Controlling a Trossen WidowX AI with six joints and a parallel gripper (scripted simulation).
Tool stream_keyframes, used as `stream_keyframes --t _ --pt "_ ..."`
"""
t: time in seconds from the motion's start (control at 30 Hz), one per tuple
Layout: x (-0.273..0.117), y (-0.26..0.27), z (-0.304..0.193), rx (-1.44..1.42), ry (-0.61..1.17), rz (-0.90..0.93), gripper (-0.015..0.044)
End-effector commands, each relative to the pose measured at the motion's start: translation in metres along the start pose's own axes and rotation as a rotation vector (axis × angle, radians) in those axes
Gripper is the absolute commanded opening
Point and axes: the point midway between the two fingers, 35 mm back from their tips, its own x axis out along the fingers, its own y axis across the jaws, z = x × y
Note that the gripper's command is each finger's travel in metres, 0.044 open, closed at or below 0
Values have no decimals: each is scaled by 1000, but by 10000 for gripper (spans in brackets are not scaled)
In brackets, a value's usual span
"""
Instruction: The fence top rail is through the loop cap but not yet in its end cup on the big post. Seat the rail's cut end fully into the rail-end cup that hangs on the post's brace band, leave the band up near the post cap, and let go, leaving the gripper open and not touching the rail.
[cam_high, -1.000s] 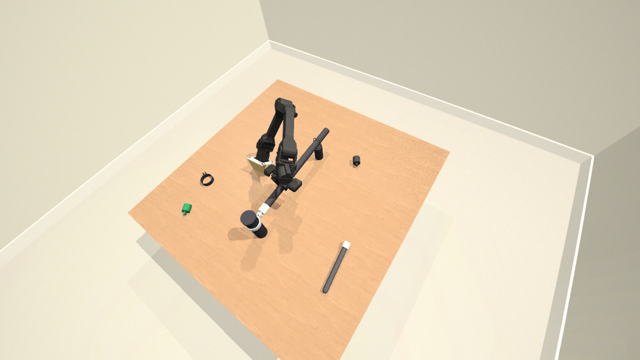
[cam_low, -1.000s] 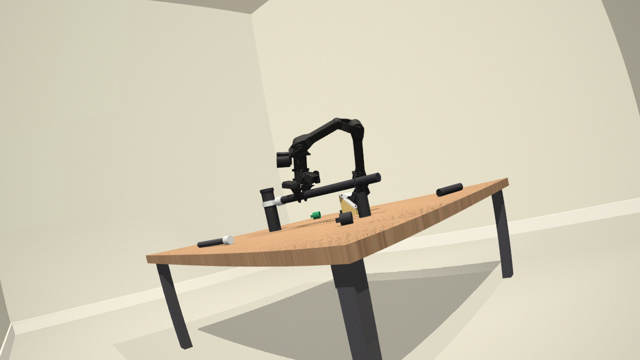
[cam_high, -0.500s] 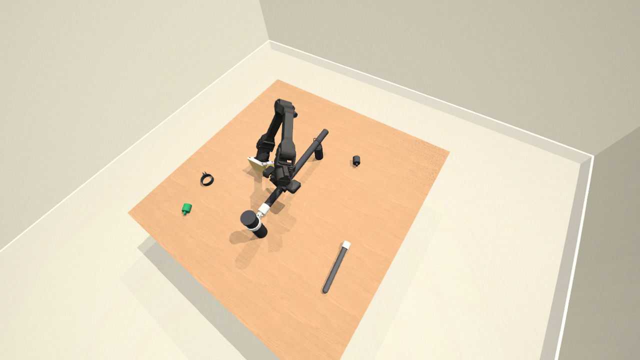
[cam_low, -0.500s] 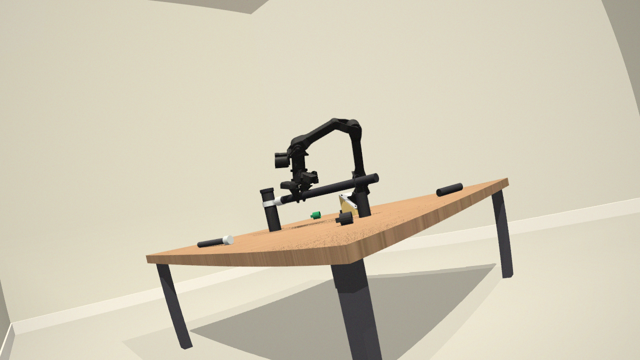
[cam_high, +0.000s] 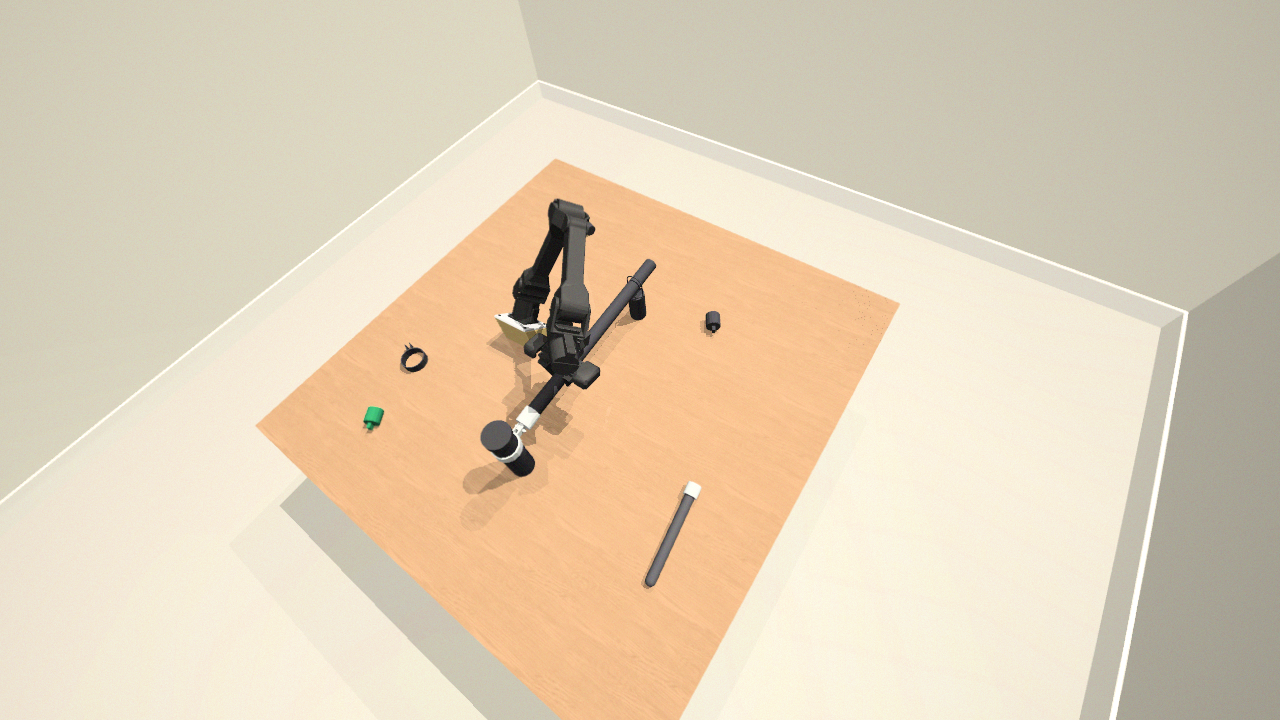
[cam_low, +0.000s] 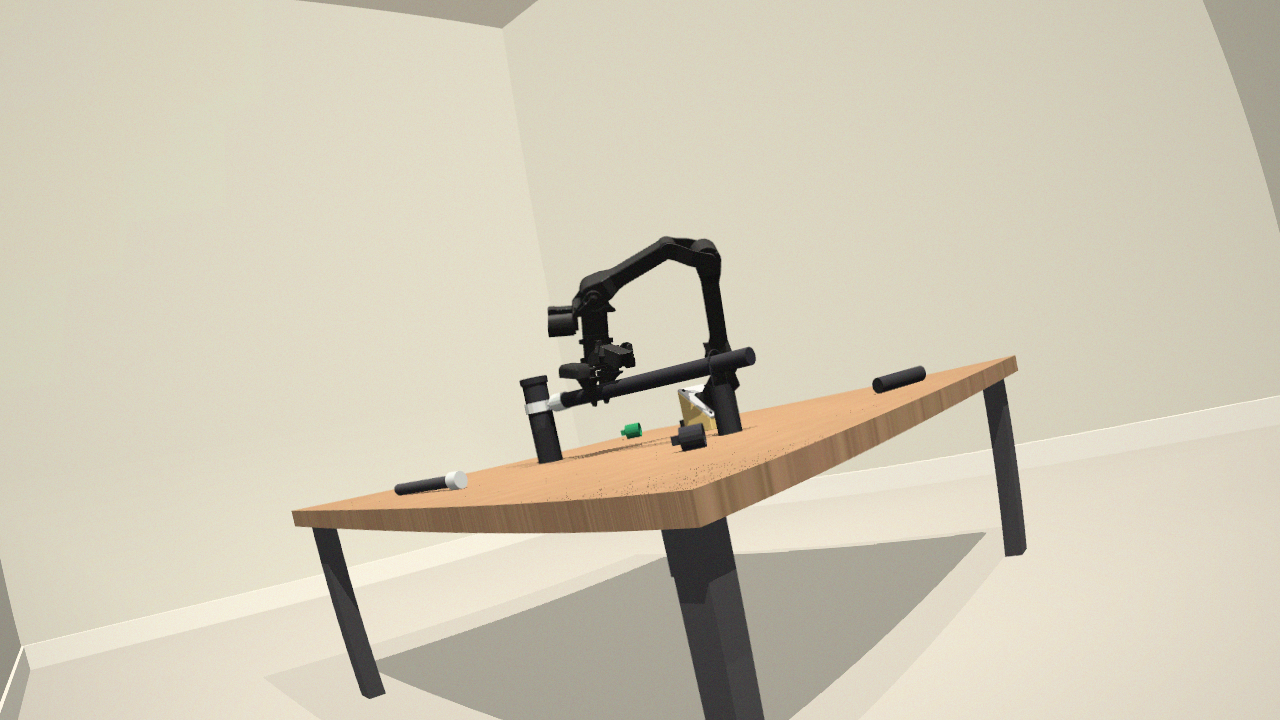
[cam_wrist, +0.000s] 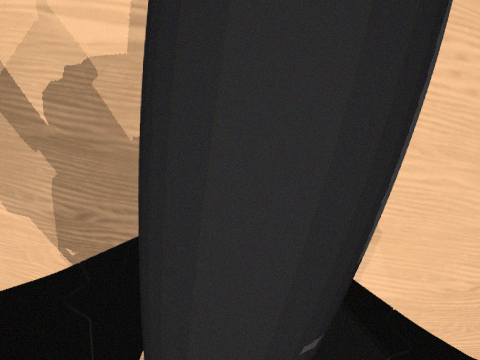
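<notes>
The dark top rail (cam_high: 617, 309) (cam_low: 666, 374) (cam_wrist: 270, 150) slopes slightly through the loop cap (cam_high: 641, 288) on the small post (cam_high: 637, 307) (cam_low: 727, 413). Its other end meets the white rail-end cup (cam_high: 528, 418) (cam_low: 556, 402) in line; the overlap's depth inside cannot be seen. The cup hangs on the white brace band (cam_high: 513, 455) (cam_low: 537, 408), high on the big post (cam_high: 521, 466) (cam_low: 546, 445) a little below its cap (cam_high: 495, 436) (cam_low: 533, 381). My gripper (cam_high: 565, 377) (cam_low: 597, 396) is shut on the rail from above, nearer the cup than the loop.
A black cup (cam_high: 712, 320) (cam_low: 691, 437), green cup (cam_high: 373, 417) (cam_low: 633, 430), black band (cam_high: 408, 355) and white-ended rod (cam_high: 669, 540) (cam_low: 425, 486) lie on the table. A white-and-yellow plate (cam_high: 520, 331) stands by the arm's base. A dark cylinder (cam_low: 898, 378) shows in the exterior view.
</notes>
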Motion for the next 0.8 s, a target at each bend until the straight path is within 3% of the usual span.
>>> stream_keyframes --t 0.0,0.03,0.37,0.6,0.77 --pt "0 0 0 0 0 0 0" --pt "0 0 0 0 0 0 0" --pt "-1 0 1 0 0 0 263" --pt "-28 0 17 0 -1 1 440" --pt "-48 2 30 0 -2 2 440"
